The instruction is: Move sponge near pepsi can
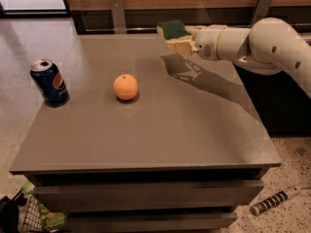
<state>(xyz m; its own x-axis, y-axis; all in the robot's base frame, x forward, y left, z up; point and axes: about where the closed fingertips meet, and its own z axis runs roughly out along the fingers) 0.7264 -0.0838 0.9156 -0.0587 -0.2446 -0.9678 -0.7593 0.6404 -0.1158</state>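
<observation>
The sponge, dark green on top over pale yellow foam, is held in the air above the table's far edge. My gripper is shut on the sponge, reaching in from the right on the white arm. The sponge's shadow falls on the table below it. The pepsi can, dark blue with a silver top, stands upright near the table's left edge, far from the sponge.
An orange sits on the grey table between the can and the gripper. A wooden wall with metal brackets runs behind the table. A cylindrical tool lies on the floor at lower right, a basket at lower left.
</observation>
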